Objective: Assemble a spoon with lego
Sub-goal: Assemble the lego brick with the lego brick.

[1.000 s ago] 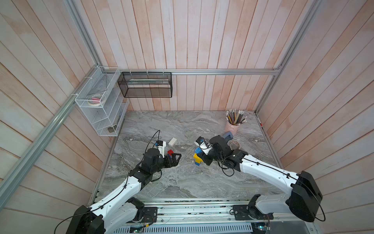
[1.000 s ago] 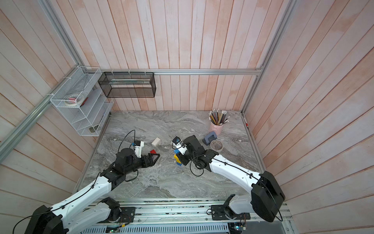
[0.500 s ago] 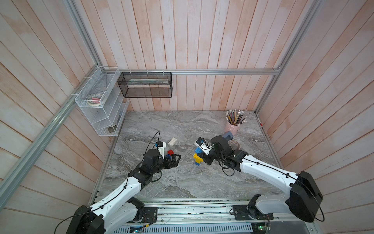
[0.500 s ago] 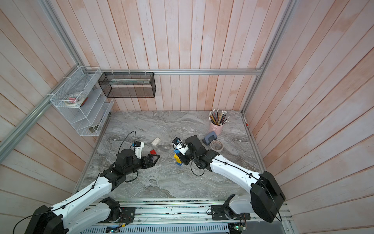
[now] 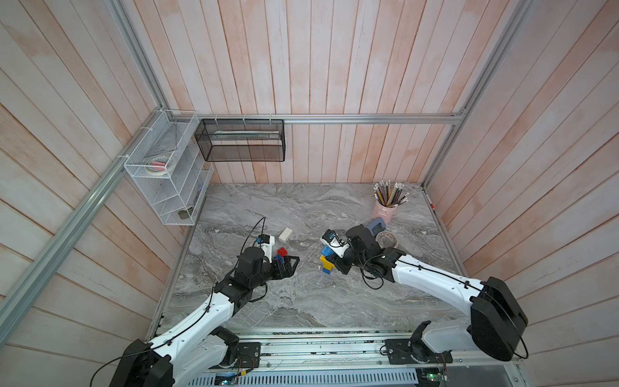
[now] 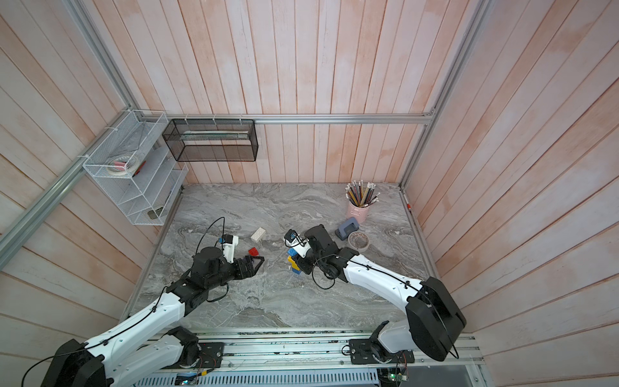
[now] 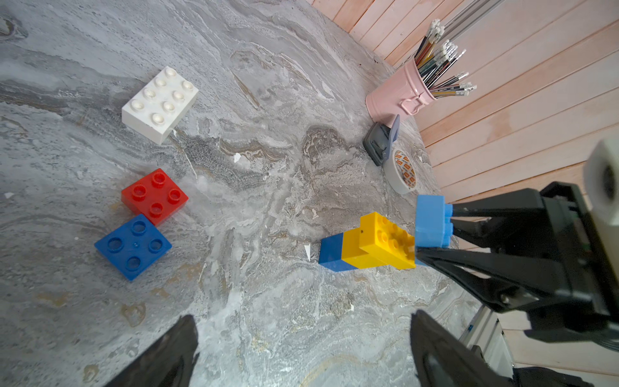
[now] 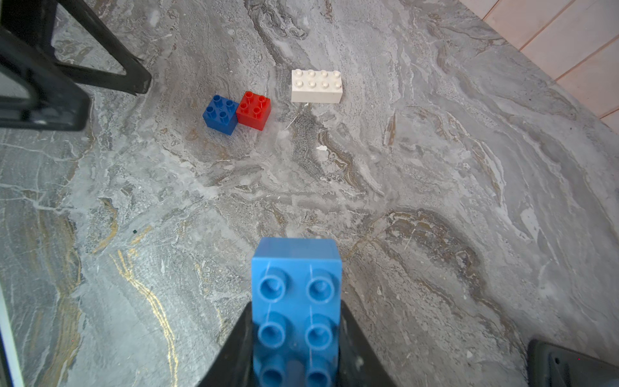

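a second gone and i've nothing to call: in both top views my right gripper (image 8: 296, 315), clamped on the light blue brick (image 7: 431, 221), shows no shift i can make out, and neither does my left gripper (image 5: 292, 264), jaws wide.

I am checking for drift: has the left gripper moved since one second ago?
No. The left gripper stays open in the same spot beside the red square brick in a top view.
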Robot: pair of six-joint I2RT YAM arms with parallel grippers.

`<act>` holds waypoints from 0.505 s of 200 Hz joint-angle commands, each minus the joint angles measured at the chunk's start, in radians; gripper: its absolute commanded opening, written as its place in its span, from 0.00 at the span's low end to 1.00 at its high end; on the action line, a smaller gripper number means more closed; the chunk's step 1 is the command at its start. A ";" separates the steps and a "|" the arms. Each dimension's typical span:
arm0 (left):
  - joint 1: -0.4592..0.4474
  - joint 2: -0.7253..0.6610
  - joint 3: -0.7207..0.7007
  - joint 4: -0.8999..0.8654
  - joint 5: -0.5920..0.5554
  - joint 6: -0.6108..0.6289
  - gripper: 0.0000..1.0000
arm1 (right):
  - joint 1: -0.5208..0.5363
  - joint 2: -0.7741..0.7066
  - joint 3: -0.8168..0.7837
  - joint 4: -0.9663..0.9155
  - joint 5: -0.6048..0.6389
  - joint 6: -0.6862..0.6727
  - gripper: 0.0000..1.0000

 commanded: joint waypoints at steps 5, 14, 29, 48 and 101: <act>-0.003 -0.021 -0.015 0.009 -0.010 0.017 1.00 | -0.007 0.011 0.006 0.001 -0.007 -0.016 0.00; -0.003 -0.024 -0.015 0.006 -0.012 0.018 1.00 | -0.006 0.011 0.006 0.002 -0.009 -0.016 0.00; -0.002 -0.021 -0.013 0.005 -0.015 0.020 1.00 | -0.006 0.010 0.005 0.005 -0.012 -0.014 0.00; -0.002 -0.022 -0.013 0.006 -0.014 0.020 1.00 | -0.006 0.015 0.005 0.005 -0.014 -0.014 0.00; -0.001 -0.028 -0.013 0.000 -0.019 0.024 1.00 | -0.005 0.037 0.012 -0.001 -0.029 -0.015 0.00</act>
